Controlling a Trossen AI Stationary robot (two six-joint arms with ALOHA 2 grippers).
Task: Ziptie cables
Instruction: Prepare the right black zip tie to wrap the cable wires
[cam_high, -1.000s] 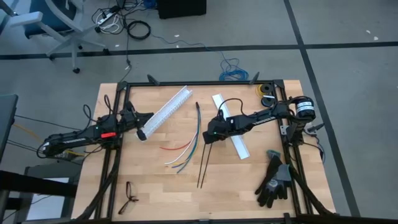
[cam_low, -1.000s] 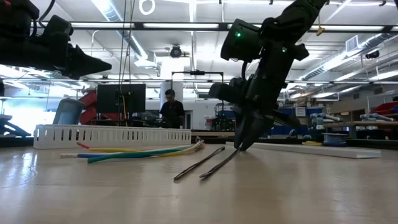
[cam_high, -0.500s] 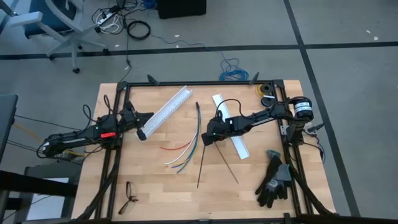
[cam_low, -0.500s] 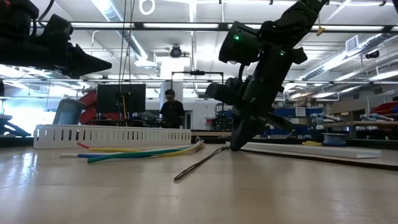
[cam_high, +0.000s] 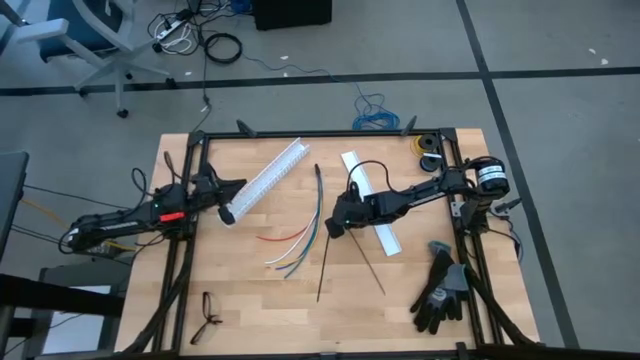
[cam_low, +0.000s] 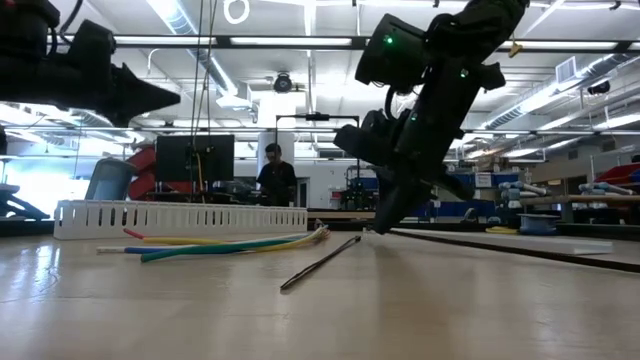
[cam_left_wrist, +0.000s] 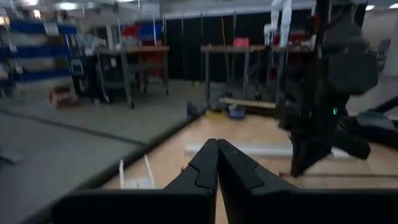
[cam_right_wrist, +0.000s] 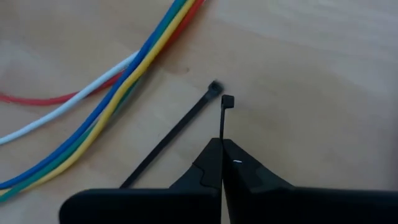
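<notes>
Cables, multicoloured wires fanned loose, flat on the wooden table mid-left

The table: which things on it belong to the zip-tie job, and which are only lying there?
For the job:
- cables
- zip tie held in the right gripper
- second zip tie lying on the table

Lying about:
- white slotted channels
- black gloves
- glasses
</notes>
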